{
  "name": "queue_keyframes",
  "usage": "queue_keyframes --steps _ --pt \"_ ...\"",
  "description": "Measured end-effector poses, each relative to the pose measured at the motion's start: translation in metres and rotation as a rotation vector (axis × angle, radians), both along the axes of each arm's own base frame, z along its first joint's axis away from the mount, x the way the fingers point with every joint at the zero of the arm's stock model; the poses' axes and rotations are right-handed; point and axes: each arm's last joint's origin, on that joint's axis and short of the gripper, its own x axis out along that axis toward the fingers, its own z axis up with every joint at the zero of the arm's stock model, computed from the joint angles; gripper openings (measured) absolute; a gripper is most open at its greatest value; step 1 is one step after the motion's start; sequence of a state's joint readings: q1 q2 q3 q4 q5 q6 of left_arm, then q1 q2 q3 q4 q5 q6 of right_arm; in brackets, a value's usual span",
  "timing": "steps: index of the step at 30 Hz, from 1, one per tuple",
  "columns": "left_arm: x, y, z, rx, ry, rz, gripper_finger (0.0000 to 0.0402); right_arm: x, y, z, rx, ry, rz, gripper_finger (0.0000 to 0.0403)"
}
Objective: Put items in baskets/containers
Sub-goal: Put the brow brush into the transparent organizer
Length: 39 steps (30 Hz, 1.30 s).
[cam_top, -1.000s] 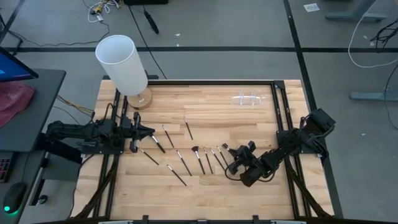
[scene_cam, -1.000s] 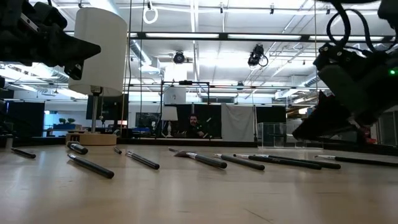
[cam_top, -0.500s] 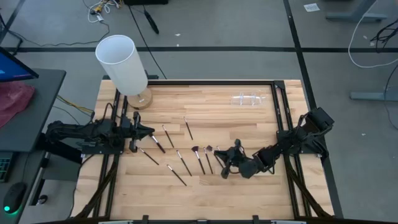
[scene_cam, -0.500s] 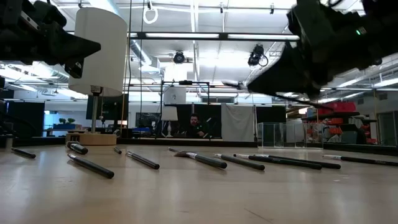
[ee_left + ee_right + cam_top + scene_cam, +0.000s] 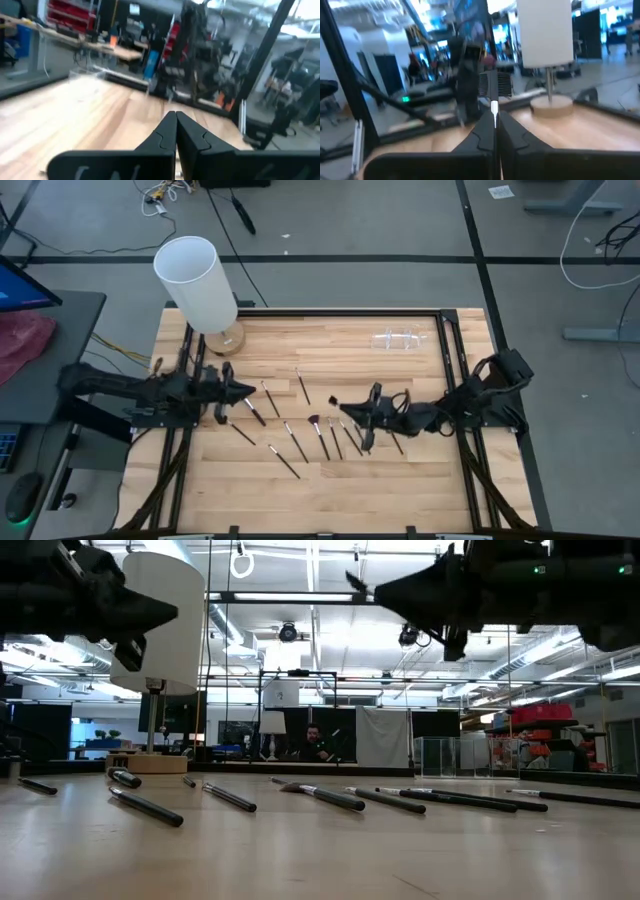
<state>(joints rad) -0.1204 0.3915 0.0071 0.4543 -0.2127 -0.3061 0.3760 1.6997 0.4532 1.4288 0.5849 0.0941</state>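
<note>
The right end effector is clenched on a comb-headed makeup brush, lifted over the worktop. The left end effector is pinched empty, near the lamp. The clear holder holds nothing visible. About eight brushes lie in a loose row at mid-worktop

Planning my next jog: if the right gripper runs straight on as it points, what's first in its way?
Probably the left gripper, roughly facing it. The right gripper, holding a brush, hangs above the loose brushes. Depth is unclear.
</note>
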Motion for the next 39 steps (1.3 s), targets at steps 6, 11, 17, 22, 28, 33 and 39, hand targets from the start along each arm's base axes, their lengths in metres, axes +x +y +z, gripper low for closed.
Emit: queue_keyframes --steps 6,11,17,22,28,33,39 --pt "0.027 -0.005 -0.015 0.034 0.063 -0.007 0.0005 0.001 -0.011 0.001 -0.019 -0.023 -0.008 0.0002" --pt "0.055 -0.008 -0.024 0.065 0.087 -0.004 0.0006 0.003 -0.017 0.006 -0.034 -0.075 0.043 0.0002" --pt "0.129 -0.016 -0.024 0.186 0.110 -0.069 0.0049 0.003 -0.016 0.008 -0.051 -0.093 0.073 0.0002" --pt "0.186 -0.017 -0.013 0.246 0.013 -0.286 0.0142 0.001 -0.007 0.008 -0.056 -0.099 0.135 0.0002" --pt "0.203 -0.014 0.011 0.289 -0.141 -0.309 0.0241 -0.003 0.005 0.008 -0.059 -0.100 0.181 0.0003" --pt "0.202 -0.012 0.022 0.346 -0.236 -0.284 0.0271 -0.004 0.009 0.009 -0.067 -0.109 0.254 0.0003" --pt "0.217 -0.021 0.040 0.460 -0.295 -0.396 0.0266 -0.003 0.008 0.009 -0.050 -0.129 0.367 0.0003"
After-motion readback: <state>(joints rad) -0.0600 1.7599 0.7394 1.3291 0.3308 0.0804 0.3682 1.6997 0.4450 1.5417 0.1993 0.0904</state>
